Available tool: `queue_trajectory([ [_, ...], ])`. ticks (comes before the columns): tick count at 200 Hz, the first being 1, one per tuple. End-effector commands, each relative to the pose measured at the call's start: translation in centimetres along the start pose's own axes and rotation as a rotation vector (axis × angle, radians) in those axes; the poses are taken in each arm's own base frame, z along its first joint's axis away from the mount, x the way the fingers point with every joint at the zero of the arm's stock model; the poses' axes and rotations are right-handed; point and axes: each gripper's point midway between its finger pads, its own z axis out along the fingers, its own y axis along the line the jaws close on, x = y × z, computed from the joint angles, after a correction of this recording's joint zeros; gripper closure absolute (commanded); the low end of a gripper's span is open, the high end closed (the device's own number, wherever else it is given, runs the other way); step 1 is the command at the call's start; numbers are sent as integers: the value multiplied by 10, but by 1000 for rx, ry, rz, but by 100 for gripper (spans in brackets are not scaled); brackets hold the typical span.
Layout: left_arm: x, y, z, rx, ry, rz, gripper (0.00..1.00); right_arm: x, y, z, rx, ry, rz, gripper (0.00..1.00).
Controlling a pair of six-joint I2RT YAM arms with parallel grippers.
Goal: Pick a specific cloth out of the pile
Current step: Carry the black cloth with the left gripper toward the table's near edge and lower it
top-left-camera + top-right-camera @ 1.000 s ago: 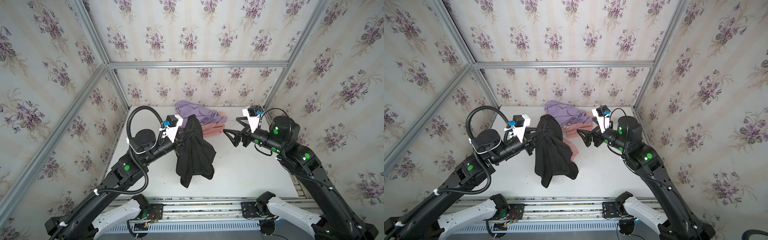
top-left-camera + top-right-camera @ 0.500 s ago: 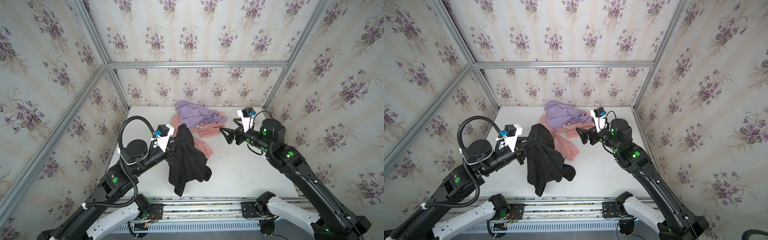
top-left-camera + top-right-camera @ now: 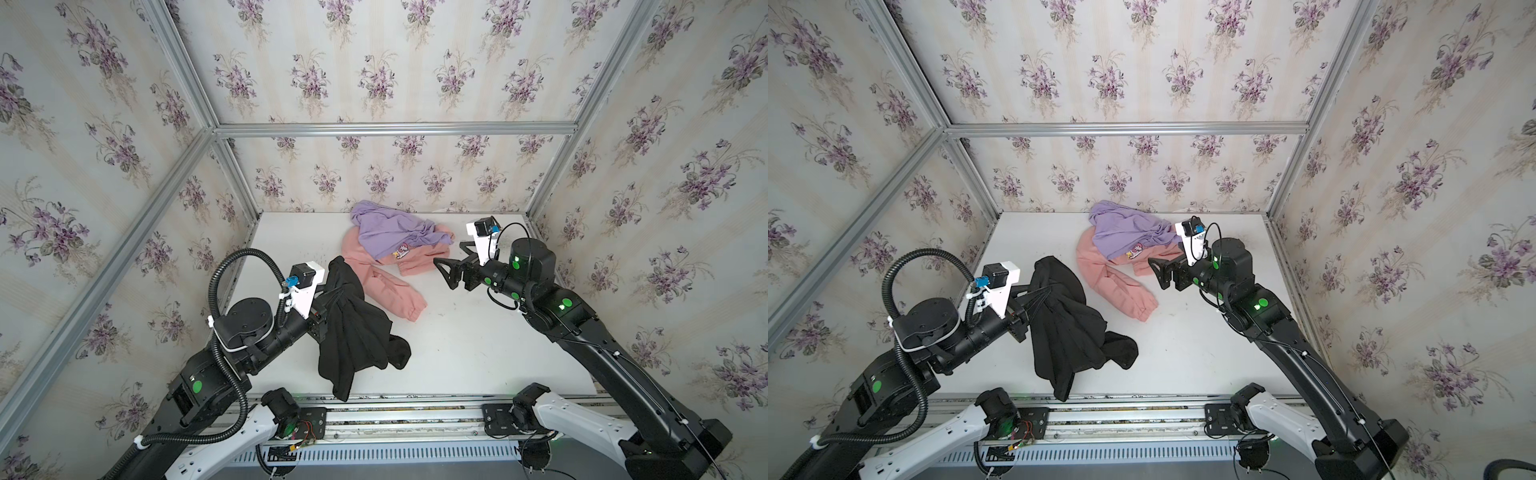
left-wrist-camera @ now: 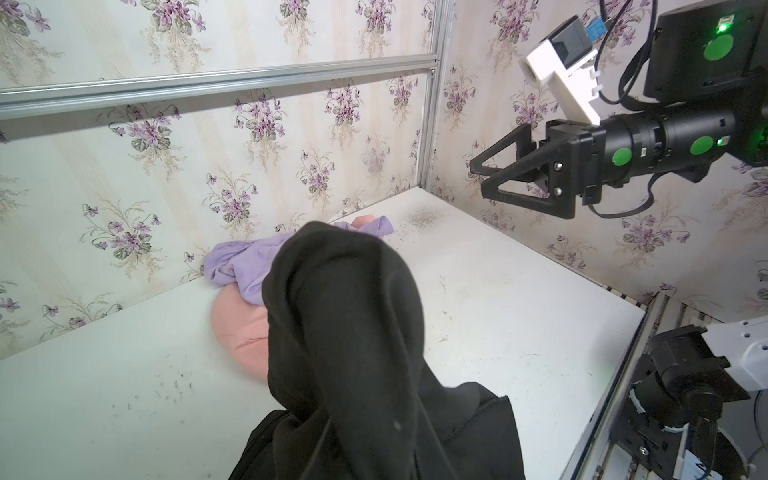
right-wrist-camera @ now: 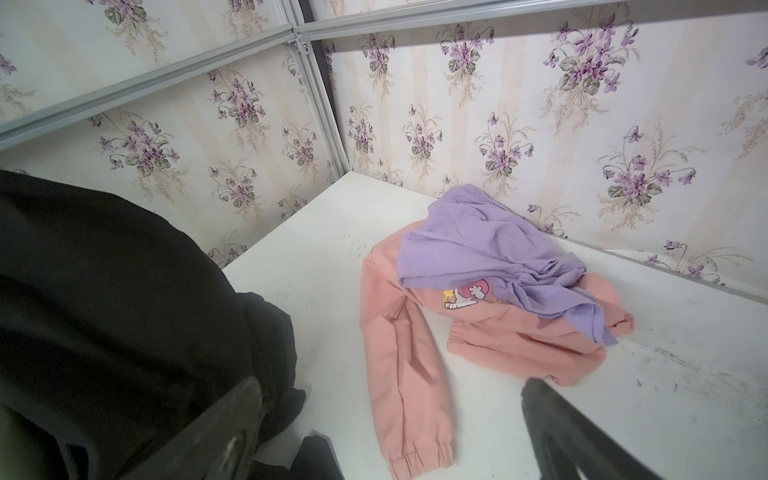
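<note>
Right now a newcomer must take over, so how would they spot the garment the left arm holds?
On the white table, look front left, where the left tool is shut on the cloth, one fold lifted, the rest trailing to the front edge. It alone is plain black; the pink garment and the lilac garment over it lie by the back wall.

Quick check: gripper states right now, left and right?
Left gripper: closed, holding the black cloth.
Right gripper: open, holding nothing.
</note>
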Motion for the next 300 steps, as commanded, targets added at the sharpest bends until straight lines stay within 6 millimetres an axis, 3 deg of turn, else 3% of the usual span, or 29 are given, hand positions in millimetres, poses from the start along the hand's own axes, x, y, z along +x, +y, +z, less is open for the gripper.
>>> queue_trajectory([
  [1,-2,-2,4,11,-6,27,82,-9,3,1,-20,-39,12,1],
  [68,23,-33,36,176,75,44,88,1,0,-2,-2,-29,17,1],
  [147,49,-51,72,240,66,17,92,10,-4,-1,18,-9,18,1],
  [183,77,-65,93,271,105,-32,93,14,-6,-1,25,2,19,1],
  [249,123,-93,113,285,240,94,93,19,-18,-8,99,12,-13,3],
  [300,155,-129,134,355,350,114,96,33,-26,-11,143,36,-10,3],
])
